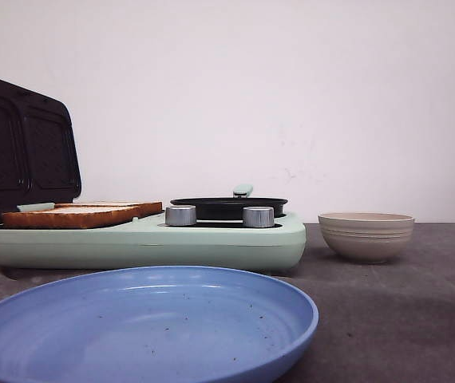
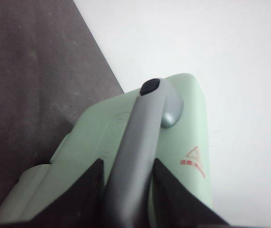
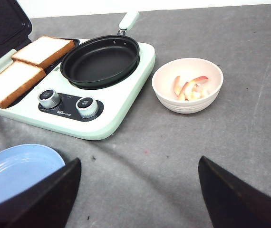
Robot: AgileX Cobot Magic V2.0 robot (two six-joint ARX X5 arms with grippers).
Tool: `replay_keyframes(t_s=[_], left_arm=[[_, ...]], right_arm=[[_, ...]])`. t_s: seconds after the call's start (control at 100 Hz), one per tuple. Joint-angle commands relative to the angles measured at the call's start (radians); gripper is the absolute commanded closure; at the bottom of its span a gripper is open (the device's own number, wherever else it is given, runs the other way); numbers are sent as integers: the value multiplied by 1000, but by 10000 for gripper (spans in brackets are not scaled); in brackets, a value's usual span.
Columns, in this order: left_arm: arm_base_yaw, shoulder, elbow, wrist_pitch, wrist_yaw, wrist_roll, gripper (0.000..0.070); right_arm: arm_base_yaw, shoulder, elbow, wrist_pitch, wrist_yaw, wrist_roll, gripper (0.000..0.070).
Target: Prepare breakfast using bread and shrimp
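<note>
Two slices of bread [image 3: 43, 50] lie side by side on the sandwich plate of the mint-green cooker [image 3: 121, 111]; the front view shows the bread [image 1: 80, 214] edge-on. Shrimp [image 3: 188, 88] lie in a beige bowl [image 3: 171, 102] to the right of the cooker. My left gripper [image 2: 127, 166] is shut on the grey handle [image 2: 145, 118] of the cooker's green lid [image 2: 188, 133], which stands open [image 1: 20, 144]. My right gripper [image 3: 138, 190] hangs open above bare table in front of the cooker, holding nothing. Neither gripper shows in the front view.
An empty black frying pan [image 3: 101, 61] sits on the cooker's right half, behind two silver knobs [image 3: 87, 107]. A blue plate [image 1: 144, 323] lies at the table's front. The bowl [image 1: 365, 235] stands on the grey mat, with a white wall behind.
</note>
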Motion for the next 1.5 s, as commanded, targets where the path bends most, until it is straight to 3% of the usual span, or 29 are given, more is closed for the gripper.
replay_keyframes(t_s=[0.0,0.51,0.74,0.98,1.49], left_arm=[[-3,20,15,2,0,66,696],[-114,20,15,-13,-6,176,696],[-211,20,16,-82,-50,291,696],[-329,20,16,-190,-147,431,696],[-582,20,16,-329,-461,659,696]], right_arm=[[6,3,1,9,4,11,224],[6,3,1,9,4,21,224],[6,3,1,8,4,21,224],[6,3,1,6,3,21,224],[6,3,1,6,3,21,224]])
